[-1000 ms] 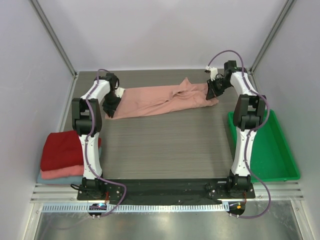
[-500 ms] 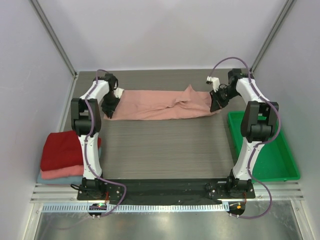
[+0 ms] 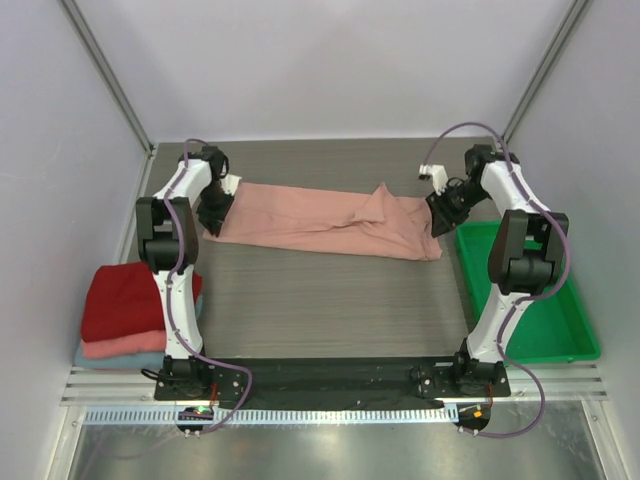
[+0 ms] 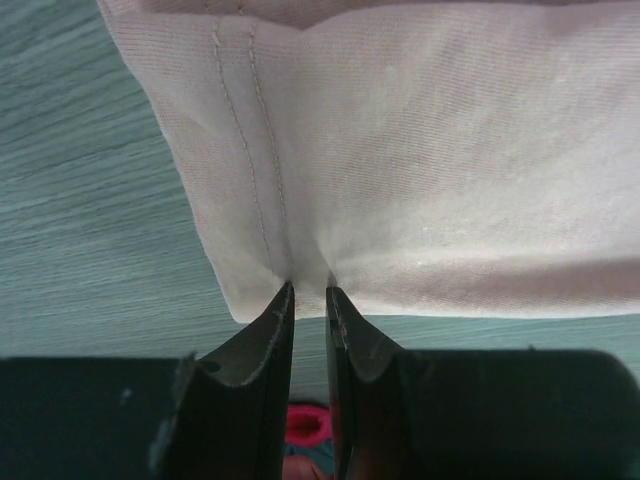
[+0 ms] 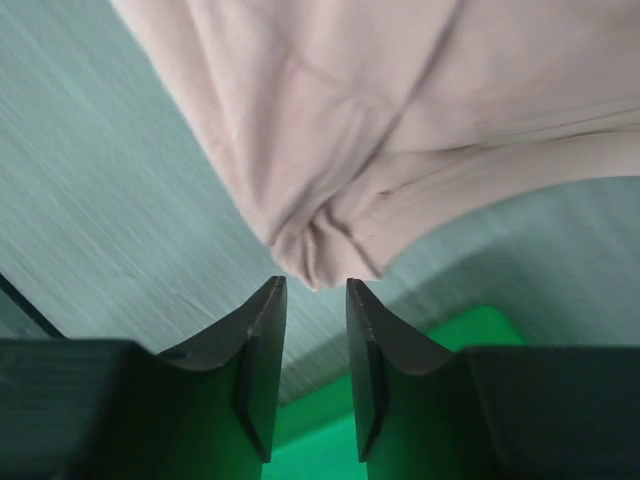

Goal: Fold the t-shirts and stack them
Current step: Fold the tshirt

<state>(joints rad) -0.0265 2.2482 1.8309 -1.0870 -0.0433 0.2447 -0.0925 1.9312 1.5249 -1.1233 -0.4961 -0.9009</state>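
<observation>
Left claw (image 4: 309,288) presses on the pink t-shirt (image 4: 450,150); right claw (image 5: 314,282) gapes just short of it.

The dusty-pink t-shirt (image 3: 300,212) is soft, matt knit cloth with a double-stitched hem. Under it the table (image 3: 330,290) shows a dull grey wood-grain finish. At right, the tray (image 3: 575,330) is smooth, glossy green plastic. The folded t-shirts (image 3: 125,300) at lower left look thick, soft and matt.

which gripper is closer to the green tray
Right. The right gripper hangs beside the left corner of the green tray; the left gripper is at the opposite end of the pink t-shirt.
</observation>
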